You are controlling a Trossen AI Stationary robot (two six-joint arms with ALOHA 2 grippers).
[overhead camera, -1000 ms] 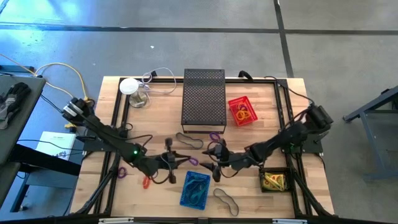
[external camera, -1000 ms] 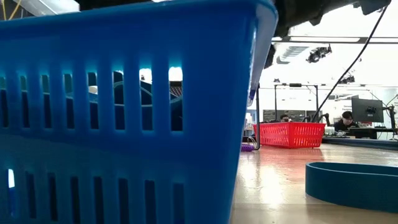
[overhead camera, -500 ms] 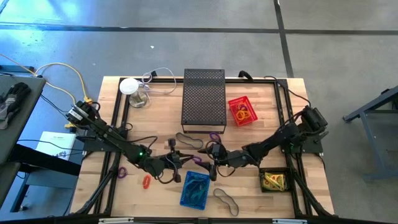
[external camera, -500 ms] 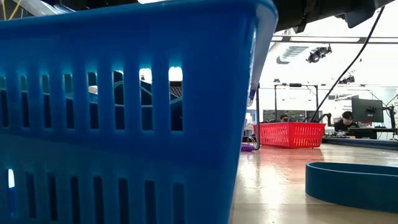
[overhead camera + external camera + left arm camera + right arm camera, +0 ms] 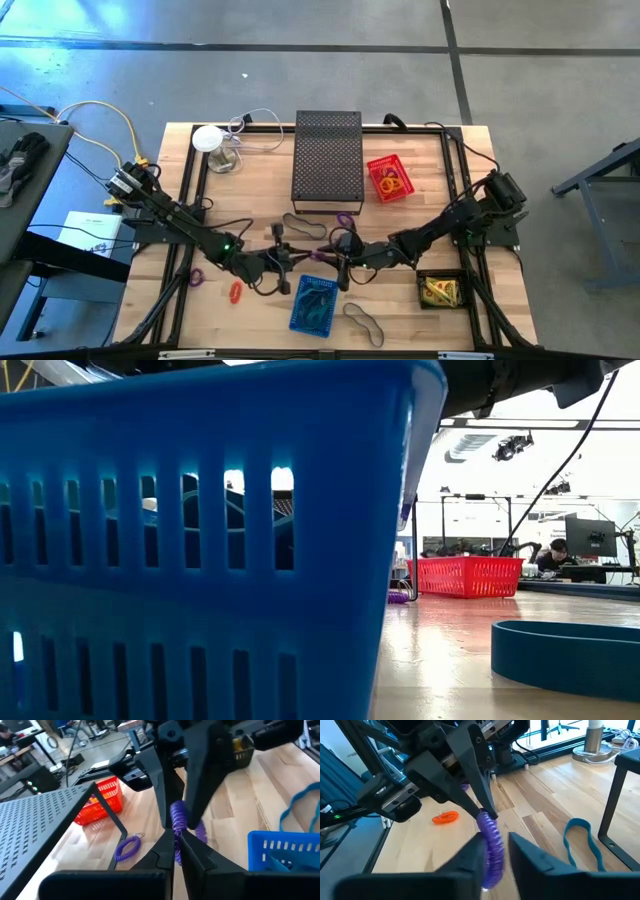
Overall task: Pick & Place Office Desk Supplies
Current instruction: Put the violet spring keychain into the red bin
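- My left jaws [image 5: 176, 851] are pressed together on one end of a purple coiled band [image 5: 178, 820], above the table [image 5: 260, 160] just behind the blue basket [image 5: 314, 304].
- My right jaws [image 5: 495, 851] meet them tip to tip and pinch the other end of the same purple band [image 5: 490, 845]; the fingers [image 5: 470, 852] are not fully together, with the band between them.
- In the high view both pairs of jaws come together near the middle of the table, the left jaws [image 5: 300, 257] and right jaws [image 5: 335, 257] just apart.
- A second purple coil [image 5: 127, 847] lies on the wood near the black mesh box [image 5: 327, 160].
- An orange band [image 5: 236, 292] lies to the left of the blue basket.
- A teal-blue loop [image 5: 364, 322] lies to the basket's right.
- The red basket [image 5: 388, 179] holds orange and yellow pieces.
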